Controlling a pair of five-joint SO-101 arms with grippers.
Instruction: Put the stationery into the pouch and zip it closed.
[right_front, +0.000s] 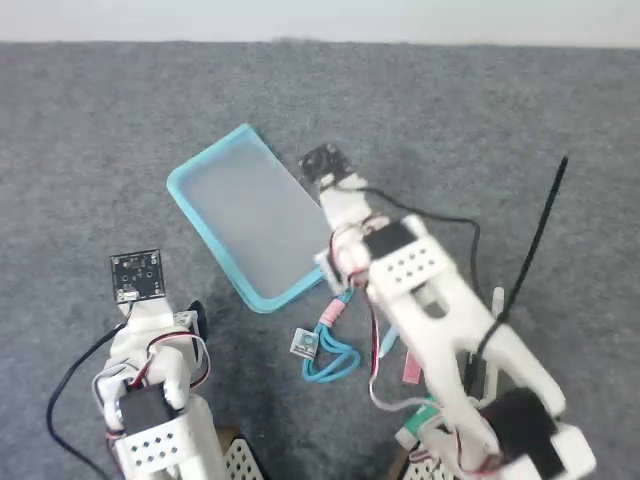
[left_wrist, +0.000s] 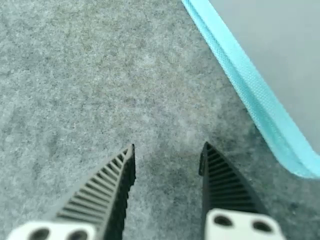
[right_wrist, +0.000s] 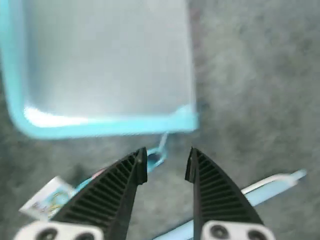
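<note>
The pouch (right_front: 250, 215) is a flat translucent case with a teal border, lying near the middle of the grey carpet. A teal cord loop (right_front: 330, 358) with a small tag (right_front: 305, 343) trails from its near corner. My right gripper (right_wrist: 166, 162) is open just above that corner, with the zipper pull (right_wrist: 160, 148) between its fingertips and nothing gripped. A blue pen (right_wrist: 270, 191) lies beside it, also seen in the high view as the blue pen (right_front: 388, 340) next to a pink item (right_front: 410, 368). My left gripper (left_wrist: 168, 150) is open over bare carpet, close to the pouch's teal edge (left_wrist: 250, 85).
A white pen (right_front: 497, 298) lies right of the right arm (right_front: 440, 300), partly hidden by it. A black cable (right_front: 540, 235) rises at the right. The left arm (right_front: 150, 380) stands at the near left.
</note>
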